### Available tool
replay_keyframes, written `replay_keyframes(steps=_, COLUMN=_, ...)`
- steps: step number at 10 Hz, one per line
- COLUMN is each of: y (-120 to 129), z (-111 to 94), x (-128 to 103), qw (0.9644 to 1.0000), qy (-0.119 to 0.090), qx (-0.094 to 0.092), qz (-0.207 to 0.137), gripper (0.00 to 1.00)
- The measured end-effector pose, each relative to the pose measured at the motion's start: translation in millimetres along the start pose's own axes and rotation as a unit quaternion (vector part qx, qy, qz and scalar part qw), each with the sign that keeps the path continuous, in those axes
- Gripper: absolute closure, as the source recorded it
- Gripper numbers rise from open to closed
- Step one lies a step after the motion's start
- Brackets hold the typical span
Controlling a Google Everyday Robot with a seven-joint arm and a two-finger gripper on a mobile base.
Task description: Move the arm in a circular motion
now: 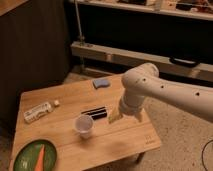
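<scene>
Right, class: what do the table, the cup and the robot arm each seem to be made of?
Table: pale wood, matt, with faint grain lines.
Cup: probably thin plastic, whitish and slightly translucent.
Arm: smooth cream shell with a soft sheen, likely moulded plastic. Its hand hangs high over the table near the cup.

one view | high, near, tilted down at table (70,100) | claw (115,118) mid-frame

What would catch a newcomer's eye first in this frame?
The big cream-white arm reaching in from the right dominates, its pale end effector high over the wooden table, just right of a dark flat bar. Next come the cup near the table's middle and the green plate with an orange wedge at its front-left corner.
</scene>
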Motion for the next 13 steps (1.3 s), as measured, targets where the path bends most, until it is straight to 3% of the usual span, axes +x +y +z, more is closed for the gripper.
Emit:
replay_keyframes(steps=1, y=22, z=-4, x=7, qw=0.9999, qy=-0.001, qx=-0.001, qz=-0.016, gripper=0.20)
replay_keyframes(steps=2, y=74, z=-15, x=17, qw=0.9986, qy=-0.005, qx=-0.003, qz=-0.053, gripper=0.20)
replay_keyframes(steps=4, y=136, z=-30, x=23, qw=0.9955, qy=-0.011, qx=-0.003, qz=-0.094, gripper=0.20)
replay_keyframes(steps=6, y=200, z=-51, x=14, qw=0.9896, qy=-0.024, qx=0.008, qz=-0.142, gripper=0.20)
replay_keyframes(steps=7, y=217, z=-56, x=9, qw=0.9880, qy=-0.027, qx=0.009, qz=-0.152, gripper=0.20)
replay_keyframes(steps=10, y=237, z=-58, x=-21, qw=0.9856, qy=-0.043, qx=0.021, qz=-0.162, gripper=0.20)
replay_keyframes(steps=13, y=204, z=-49, x=-62, qw=0.9878, qy=-0.049, qx=0.025, qz=-0.146, gripper=0.20)
